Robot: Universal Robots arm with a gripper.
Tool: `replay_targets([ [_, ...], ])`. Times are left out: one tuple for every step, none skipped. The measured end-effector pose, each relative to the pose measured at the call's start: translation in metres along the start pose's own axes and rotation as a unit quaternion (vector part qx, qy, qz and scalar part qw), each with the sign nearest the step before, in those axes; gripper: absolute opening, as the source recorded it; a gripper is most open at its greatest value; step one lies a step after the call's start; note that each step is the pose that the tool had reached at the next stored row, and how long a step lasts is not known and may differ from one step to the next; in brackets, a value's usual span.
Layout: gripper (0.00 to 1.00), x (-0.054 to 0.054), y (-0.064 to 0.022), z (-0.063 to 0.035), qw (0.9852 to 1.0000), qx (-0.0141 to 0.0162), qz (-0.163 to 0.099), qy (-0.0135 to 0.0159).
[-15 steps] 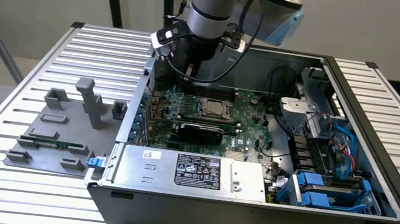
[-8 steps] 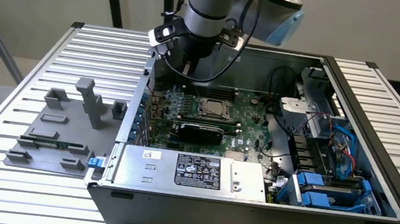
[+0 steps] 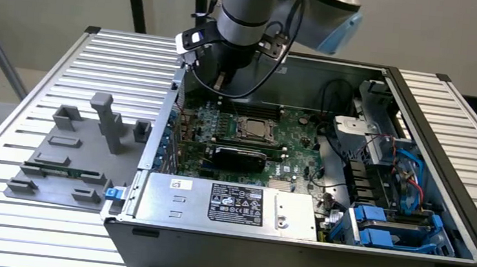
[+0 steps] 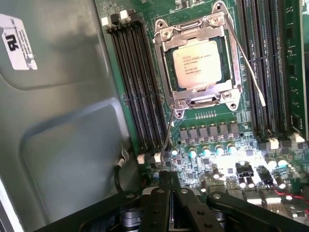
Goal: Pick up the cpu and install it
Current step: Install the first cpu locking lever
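Note:
The cpu [image 4: 198, 63] lies flat in the socket frame [image 4: 170, 72] on the green motherboard, its silvery top with printed text facing up and the frame's metal bracket around it. From the exterior view the cpu [image 3: 259, 130] sits mid-board inside the open computer case. My gripper [image 4: 168, 180] is shut with its black fingers pressed together and nothing between them, hovering over the board away from the socket. In the exterior view the gripper [image 3: 218, 80] hangs above the case's back corner on the exterior view's left.
Black memory slots [image 4: 140, 87] run beside the socket. The case's grey side wall [image 4: 58, 121] stands close by. A power supply [image 3: 227, 205] and blue drive bays [image 3: 386, 227] fill the case's front. A grey fixture [image 3: 73, 151] holding a green memory stick [image 3: 66, 171] lies outside on the slatted table.

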State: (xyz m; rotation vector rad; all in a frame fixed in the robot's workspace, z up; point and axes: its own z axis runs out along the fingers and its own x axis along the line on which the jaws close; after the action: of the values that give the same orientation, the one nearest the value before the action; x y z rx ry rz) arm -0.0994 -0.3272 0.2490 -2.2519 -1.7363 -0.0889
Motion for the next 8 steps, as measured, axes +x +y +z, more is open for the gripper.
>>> replay_targets([
  [0.11, 0.0000, 0.0001, 0.0001, 1.0000, -0.0012, 0.005, 0.0010],
  [0.11, 0.0000, 0.0003, 0.0002, 1.0000, -0.0022, 0.009, 0.0018],
  [0.11, 0.0002, 0.0007, 0.0003, 0.9999, -0.0029, 0.012, 0.0025],
  [0.11, 0.0003, 0.0014, 0.0003, 0.9999, -0.0035, 0.014, 0.0030],
  [0.11, 0.0006, 0.0024, 0.0001, 0.9999, -0.0039, 0.016, 0.0033],
  [0.11, 0.0009, 0.0036, -0.0002, 0.9998, -0.0041, 0.017, 0.0034],
  [0.11, 0.0014, 0.0053, -0.0005, 0.9998, -0.0043, 0.018, 0.0036],
  [0.11, 0.0019, 0.0068, -0.0010, 0.9998, -0.0044, 0.018, 0.0037],
])
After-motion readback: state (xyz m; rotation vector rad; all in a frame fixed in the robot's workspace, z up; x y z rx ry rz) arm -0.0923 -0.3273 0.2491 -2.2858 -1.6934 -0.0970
